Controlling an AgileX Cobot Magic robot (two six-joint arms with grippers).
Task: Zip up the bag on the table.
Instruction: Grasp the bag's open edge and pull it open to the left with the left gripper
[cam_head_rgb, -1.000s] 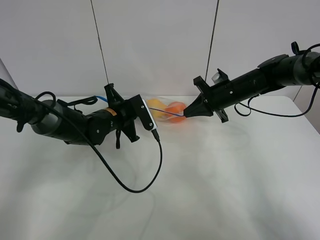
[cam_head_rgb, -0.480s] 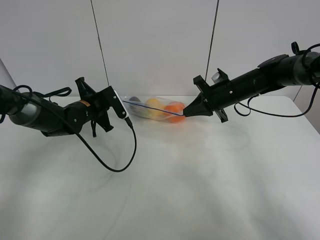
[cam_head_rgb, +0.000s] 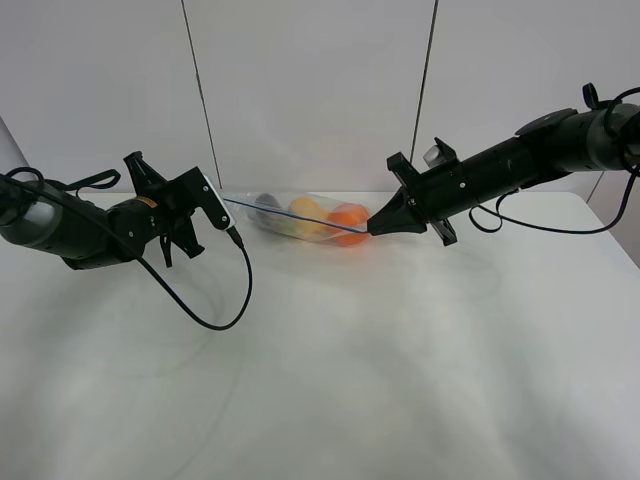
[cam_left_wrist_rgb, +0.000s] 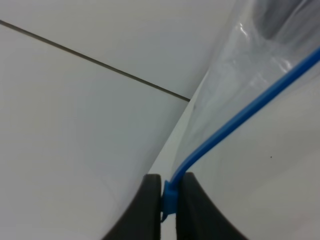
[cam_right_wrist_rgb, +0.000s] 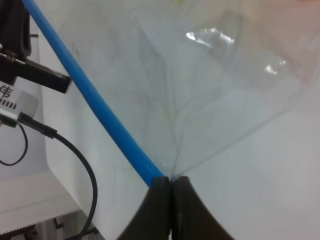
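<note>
Both arms are black and tubular. The left arm (cam_head_rgb: 100, 235) has a grey section further back, a small orange label (cam_head_rgb: 150, 203) near the wrist and a white-faced camera block (cam_head_rgb: 211, 192) with a thin black cable (cam_head_rgb: 213, 327). The right arm (cam_head_rgb: 520, 165) has a flat black bracket (cam_head_rgb: 420, 195) across the wrist and a small pale knob (cam_head_rgb: 436, 155). The left gripper (cam_left_wrist_rgb: 168, 200) and the right gripper (cam_right_wrist_rgb: 172, 200) have smooth matte black fingers that narrow to rounded tips.

high view looks down — wrist views close, sharing the zipper strip (cam_left_wrist_rgb: 240, 118)
</note>
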